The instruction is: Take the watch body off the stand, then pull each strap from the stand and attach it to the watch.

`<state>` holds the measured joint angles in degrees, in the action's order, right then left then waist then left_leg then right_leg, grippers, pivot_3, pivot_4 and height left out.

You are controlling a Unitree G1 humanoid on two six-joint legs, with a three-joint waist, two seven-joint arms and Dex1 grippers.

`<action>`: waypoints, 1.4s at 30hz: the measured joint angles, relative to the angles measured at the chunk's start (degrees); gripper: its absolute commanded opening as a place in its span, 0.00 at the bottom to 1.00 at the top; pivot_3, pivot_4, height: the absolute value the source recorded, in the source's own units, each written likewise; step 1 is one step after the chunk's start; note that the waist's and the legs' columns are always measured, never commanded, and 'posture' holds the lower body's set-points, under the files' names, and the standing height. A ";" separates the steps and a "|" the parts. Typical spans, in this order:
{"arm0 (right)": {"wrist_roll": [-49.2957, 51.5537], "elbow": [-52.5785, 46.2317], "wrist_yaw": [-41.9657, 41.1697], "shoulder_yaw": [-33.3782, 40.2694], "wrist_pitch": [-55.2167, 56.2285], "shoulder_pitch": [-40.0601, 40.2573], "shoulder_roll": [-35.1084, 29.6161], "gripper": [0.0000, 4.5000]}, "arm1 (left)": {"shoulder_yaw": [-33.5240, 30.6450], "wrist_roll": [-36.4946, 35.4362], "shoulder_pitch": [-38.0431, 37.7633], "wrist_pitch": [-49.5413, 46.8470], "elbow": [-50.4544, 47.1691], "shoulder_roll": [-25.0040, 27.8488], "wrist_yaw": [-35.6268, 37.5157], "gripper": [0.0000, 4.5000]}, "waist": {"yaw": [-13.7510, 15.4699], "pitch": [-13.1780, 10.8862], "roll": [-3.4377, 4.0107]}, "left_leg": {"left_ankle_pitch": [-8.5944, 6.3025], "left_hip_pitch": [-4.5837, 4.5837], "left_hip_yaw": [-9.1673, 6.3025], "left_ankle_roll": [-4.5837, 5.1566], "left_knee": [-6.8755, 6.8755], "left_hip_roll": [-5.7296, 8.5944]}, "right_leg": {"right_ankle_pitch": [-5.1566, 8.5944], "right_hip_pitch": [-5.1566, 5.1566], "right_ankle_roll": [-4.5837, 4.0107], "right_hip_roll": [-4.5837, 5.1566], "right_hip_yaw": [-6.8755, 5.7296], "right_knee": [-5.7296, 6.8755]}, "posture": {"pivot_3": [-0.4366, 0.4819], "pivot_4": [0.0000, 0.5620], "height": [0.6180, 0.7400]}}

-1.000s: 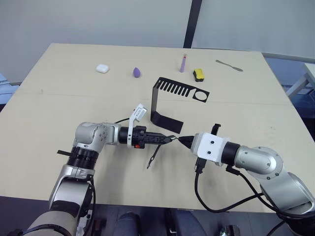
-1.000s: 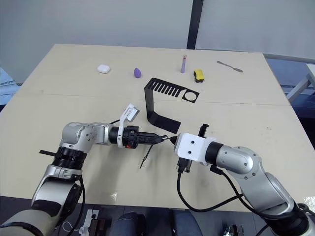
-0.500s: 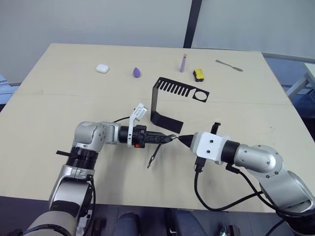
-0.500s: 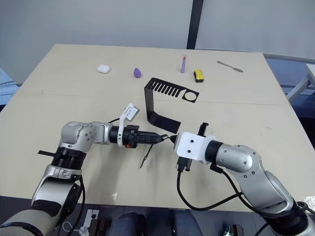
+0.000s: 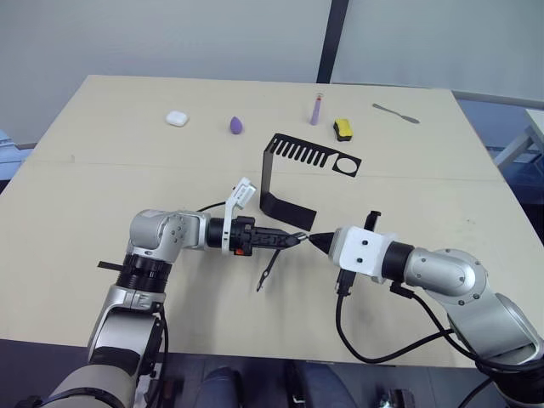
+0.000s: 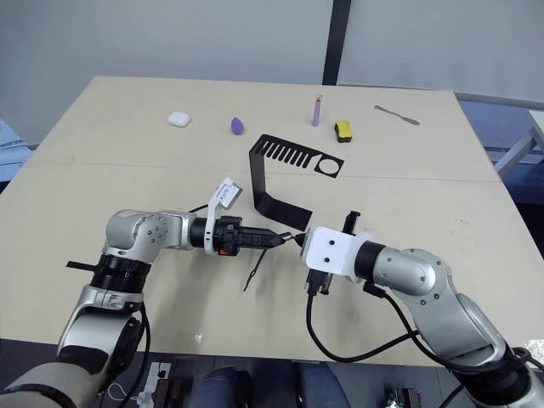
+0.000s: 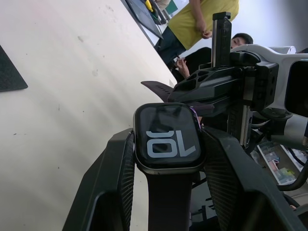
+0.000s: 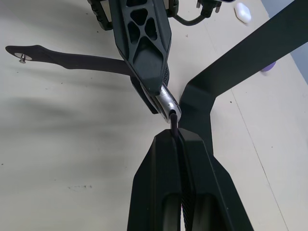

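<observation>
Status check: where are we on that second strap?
Left tool shut on watch body, one strap hanging. Right tool shut on second strap, at the watch. Stand empty.

Light was bright and even over the tabletop [image 5: 102, 170] — shadows fell soft and short; the left wrist view's background was blurred.

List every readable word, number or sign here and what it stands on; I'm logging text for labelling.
"10" in white digits on the dark screen of the watch body, seen inverted in the left wrist view.
The white tag on the left arm: any print too small to read.
Nothing else carries readable text.
</observation>
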<state>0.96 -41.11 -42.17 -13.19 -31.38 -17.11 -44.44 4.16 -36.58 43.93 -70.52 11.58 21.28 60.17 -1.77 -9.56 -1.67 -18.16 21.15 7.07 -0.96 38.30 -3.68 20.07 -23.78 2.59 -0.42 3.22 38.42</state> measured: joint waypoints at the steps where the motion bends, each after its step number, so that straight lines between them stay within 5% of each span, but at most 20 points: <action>1: 0.00 0.07 -0.06 0.00 0.00 -0.13 0.00 0.00 | -0.07 -0.03 0.00 -0.02 -0.09 -0.03 0.00 0.35 | 0.00 0.00 0.00 | 0.00 0.00 0.00 0.00 0.00 0.00 | 0.00 0.00 0.00 0.00 0.00 0.00 | 0.48 0.27 1.00; 42: -0.36 0.89 -0.33 0.00 -0.04 -0.66 0.25 0.00 | -0.94 -0.24 0.22 -1.29 -0.75 -0.89 -0.07 0.35 | 0.01 0.00 0.00 | 0.00 0.00 0.00 -0.01 0.01 0.00 | 0.01 -0.01 -0.01 0.00 0.00 0.05 | 0.48 0.27 1.00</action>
<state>0.59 -40.22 -42.50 -13.18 -31.42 -17.77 -44.19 3.22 -36.82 44.15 -71.81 10.83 20.40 60.09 -1.76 -9.56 -1.67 -18.16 21.15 7.07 -0.96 38.31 -3.68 20.08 -23.79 2.58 -0.42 3.22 38.47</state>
